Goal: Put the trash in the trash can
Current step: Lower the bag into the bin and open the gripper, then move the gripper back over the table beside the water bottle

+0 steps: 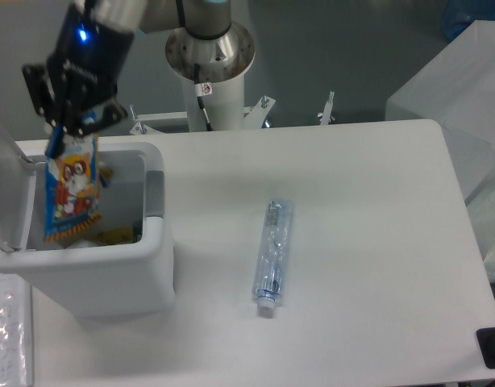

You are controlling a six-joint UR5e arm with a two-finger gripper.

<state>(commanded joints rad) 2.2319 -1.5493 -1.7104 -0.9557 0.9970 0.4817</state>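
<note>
My gripper point(68, 133) is shut on the top edge of the blue-and-orange snack packet point(71, 193). The packet hangs upright over the open mouth of the white trash can point(110, 278) at the left, its lower end level with the rim. The can's white lid point(7, 189) stands open at the far left, and a grey latch tab point(155, 193) sits on its right rim. Some other waste lies inside the can. The clear plastic bottle point(273, 256) lies flat on the table to the right of the can, white cap towards the front edge.
The arm's white base column point(210, 72) stands at the back behind the table. A translucent plastic-covered box point(465, 97) sits at the right rear. A dark object point(493, 347) is at the front right corner.
</note>
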